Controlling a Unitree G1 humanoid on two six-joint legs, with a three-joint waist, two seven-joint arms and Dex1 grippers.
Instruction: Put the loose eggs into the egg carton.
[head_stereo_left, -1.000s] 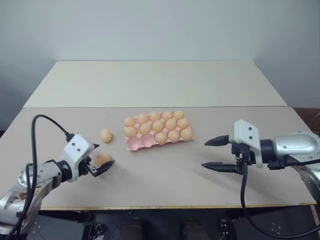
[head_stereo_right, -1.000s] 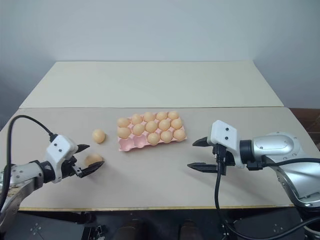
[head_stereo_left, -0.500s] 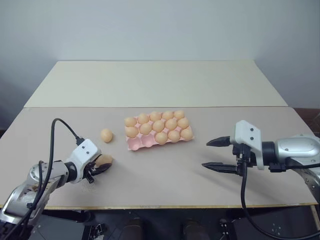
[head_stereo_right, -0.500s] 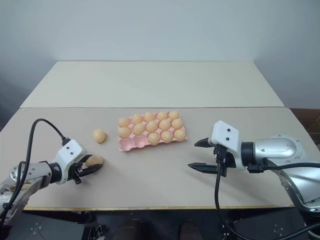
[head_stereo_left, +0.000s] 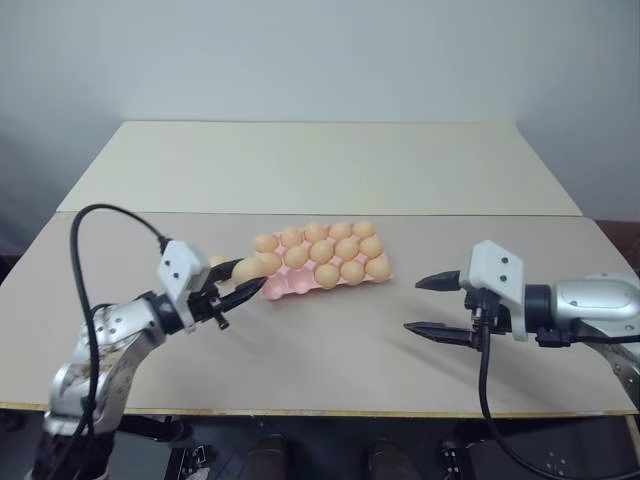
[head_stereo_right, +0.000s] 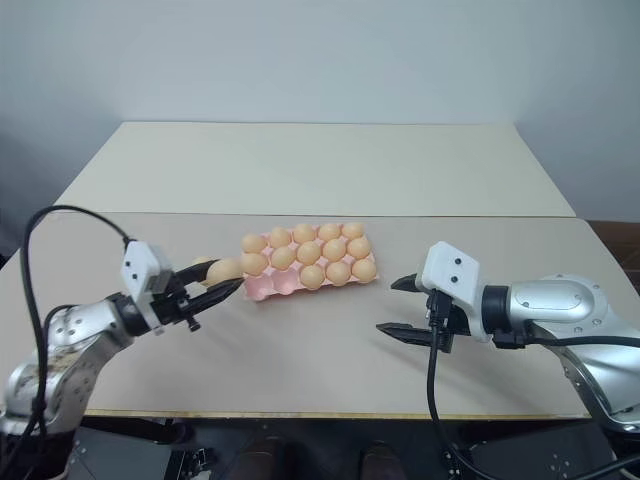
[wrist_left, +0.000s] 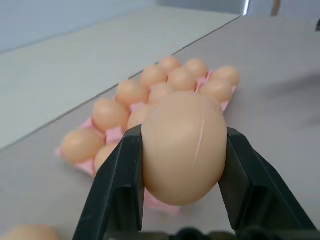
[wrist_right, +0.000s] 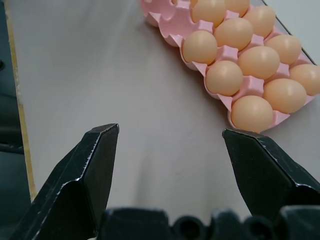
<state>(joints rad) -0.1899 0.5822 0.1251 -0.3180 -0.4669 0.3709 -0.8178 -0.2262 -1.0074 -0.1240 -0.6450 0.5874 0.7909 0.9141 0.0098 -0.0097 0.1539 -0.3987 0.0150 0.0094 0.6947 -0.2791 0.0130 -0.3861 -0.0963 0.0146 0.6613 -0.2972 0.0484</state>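
Two tables (head_stereo_left: 330, 165) abut across the frame, the nearer one bearing the pink egg carton (head_stereo_left: 283, 287) at centre, just left of the midline. The right gripper (head_stereo_left: 432, 305) hovers at lower right, well apart from the carton, its black fingers spread wide and holding nothing. The left gripper (head_stereo_left: 243, 282) reaches in from lower left, its fingers clamped on one egg (head_stereo_left: 248, 270) raised clear of the table and lying close by the carton's left end; the left wrist view shows this egg (wrist_left: 184, 147) pinched across its middle between both fingers. A second loose egg (head_stereo_right: 203, 263) lies on the table just behind the left gripper, largely hidden by it. The carton's rear two rows appear full; the empty cups (wrist_right: 172, 27) sit at the left of the front row, nearest the approaching gripper. To place well, the egg should probably be carried over an empty front cup, lowered until it seats, then released gently, keeping the fingers clear of neighbouring eggs so none is knocked.
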